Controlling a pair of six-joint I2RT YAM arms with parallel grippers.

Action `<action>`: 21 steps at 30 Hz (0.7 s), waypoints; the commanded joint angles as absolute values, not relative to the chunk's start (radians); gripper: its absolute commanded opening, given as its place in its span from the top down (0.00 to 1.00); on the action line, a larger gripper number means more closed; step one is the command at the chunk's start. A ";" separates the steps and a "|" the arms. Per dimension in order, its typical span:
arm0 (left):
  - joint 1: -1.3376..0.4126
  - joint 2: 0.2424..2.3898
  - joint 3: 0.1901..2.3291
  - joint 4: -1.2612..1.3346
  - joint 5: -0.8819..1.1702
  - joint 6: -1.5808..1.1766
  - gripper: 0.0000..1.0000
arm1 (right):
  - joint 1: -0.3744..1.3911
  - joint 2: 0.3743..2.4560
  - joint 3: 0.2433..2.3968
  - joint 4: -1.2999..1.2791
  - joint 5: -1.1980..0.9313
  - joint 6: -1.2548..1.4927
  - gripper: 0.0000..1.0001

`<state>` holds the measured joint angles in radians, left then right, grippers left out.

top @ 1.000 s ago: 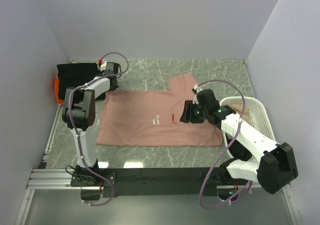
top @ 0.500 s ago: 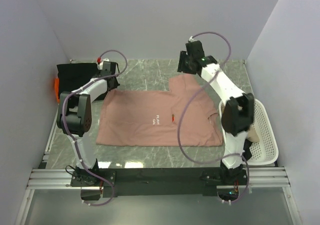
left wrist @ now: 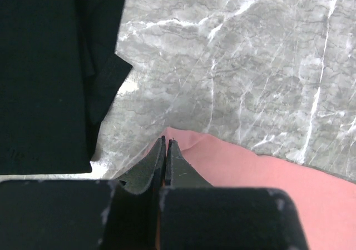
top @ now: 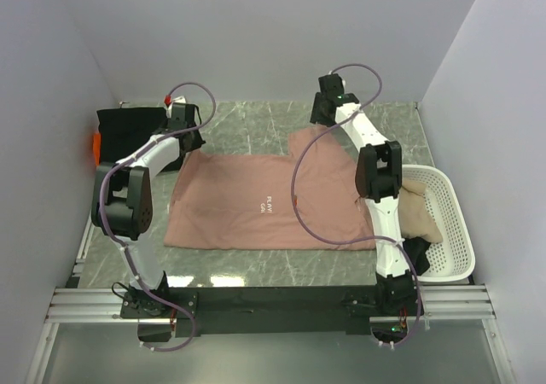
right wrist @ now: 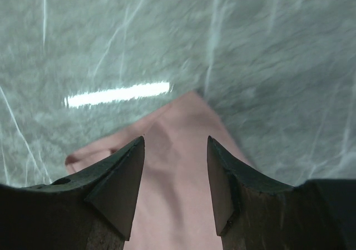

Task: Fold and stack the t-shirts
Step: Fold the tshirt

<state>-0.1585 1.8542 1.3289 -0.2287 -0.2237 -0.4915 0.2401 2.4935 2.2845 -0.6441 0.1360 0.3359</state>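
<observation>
The grey marbled worktop (top: 256, 115) fills the floor of a white-walled booth. The pink tee (top: 247, 205) lies spread flat across its middle, hem toward the left arm's side, with one sleeve reaching toward the far wall on the right. A white mesh basket (top: 454, 230) stands at the right edge, just beside the tee, with a beige cloth (top: 420, 215) bunched inside it. The left arm (top: 128, 188) reaches along the left side to the tee's far left corner. The right arm (top: 375, 158) stretches over the tee to the far sleeve. The black tee (top: 128, 128) lies folded in the far left corner of the worktop, apart from the pink one, with bare marble between them in the left wrist view. The orange tee (top: 95, 148) shows only as a sliver at the black one's left edge. The left tool (left wrist: 166, 142) is fully closed, its fingers pressed flat together and their tips at the edge of the pink corner; whether any cloth is pinched between them cannot be told. The right tool (right wrist: 175, 144) stands about half open above the sleeve's tip, pink cloth showing in the gap between its fingers, and it grips nothing. Small white lettering (top: 268, 203) marks the tee's chest.
</observation>
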 commanded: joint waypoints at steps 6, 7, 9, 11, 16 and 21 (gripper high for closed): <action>-0.156 1.809 1.316 -0.195 -0.179 -0.499 0.99 | 0.189 2.503 2.345 -0.581 0.097 0.367 0.44; -0.156 1.809 1.318 -0.196 -0.178 -0.497 0.99 | 0.186 2.511 2.353 -0.587 0.080 0.367 0.44; -0.156 1.809 1.321 -0.199 -0.175 -0.497 0.99 | 0.183 2.532 2.370 -0.604 0.058 0.373 0.44; -0.156 1.809 1.324 -0.201 -0.172 -0.497 0.99 | 0.179 2.542 2.368 -0.611 0.029 0.380 0.44; -0.156 1.809 1.328 -0.207 -0.166 -0.495 0.99 | 0.176 2.580 2.402 -0.641 0.003 0.380 0.44; -0.156 1.796 1.327 -0.207 -0.167 -0.494 0.99 | 0.167 2.602 2.427 -0.680 -0.026 0.397 0.44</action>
<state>-0.1585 1.8538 1.3174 -0.2272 -0.1799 -0.4915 0.1761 2.5942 2.3863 -0.6449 -0.0063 0.3801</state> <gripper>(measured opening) 0.021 0.558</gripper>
